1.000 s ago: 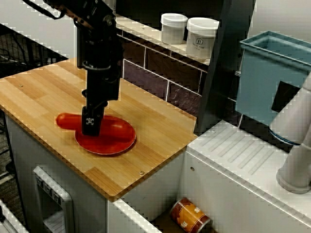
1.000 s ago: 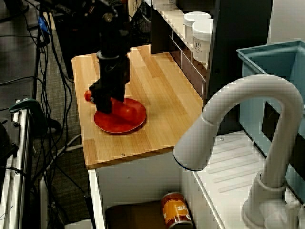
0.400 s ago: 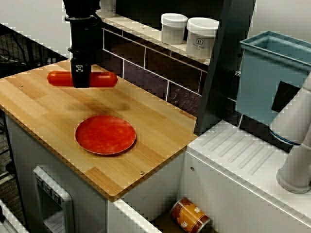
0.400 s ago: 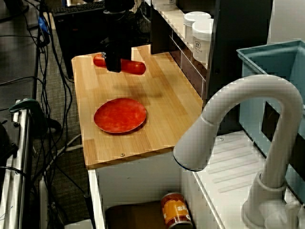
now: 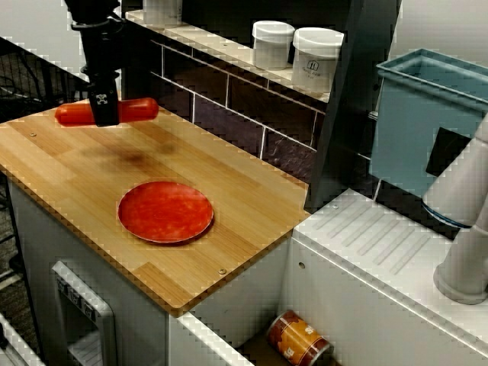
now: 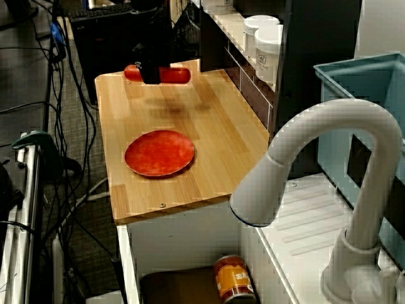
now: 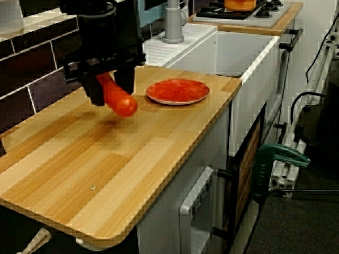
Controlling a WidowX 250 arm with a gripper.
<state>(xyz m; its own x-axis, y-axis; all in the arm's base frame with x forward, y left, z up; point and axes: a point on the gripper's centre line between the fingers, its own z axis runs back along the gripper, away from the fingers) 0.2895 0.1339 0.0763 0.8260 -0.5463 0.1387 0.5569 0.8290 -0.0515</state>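
Observation:
In the view from above, my gripper (image 5: 103,111) is shut on a red sausage (image 5: 137,109), gripping it near its middle. The sausage lies level and hangs a little above the back left part of the wooden counter (image 5: 229,191), its shadow on the wood below. The view over the faucet shows the gripper (image 6: 150,75) and the sausage (image 6: 175,75) near the counter's far end. The low view along the counter shows the gripper (image 7: 111,87) with the sausage (image 7: 121,100) pointing at the camera. A bare red plate (image 5: 165,212) (image 6: 159,152) (image 7: 177,91) rests on the counter, apart from the gripper.
Two white jars (image 5: 272,44) (image 5: 316,59) stand on the ledge above the tiled back wall. A dark post (image 5: 347,107) borders the counter on the right, with a blue bin (image 5: 427,122) beyond. A white faucet (image 6: 304,164) arches over the sink, where a can (image 5: 297,339) lies.
The gripper lifted the sausage off the red plate and carried it up and toward the back left of the counter. The plate stayed in place, now bare.

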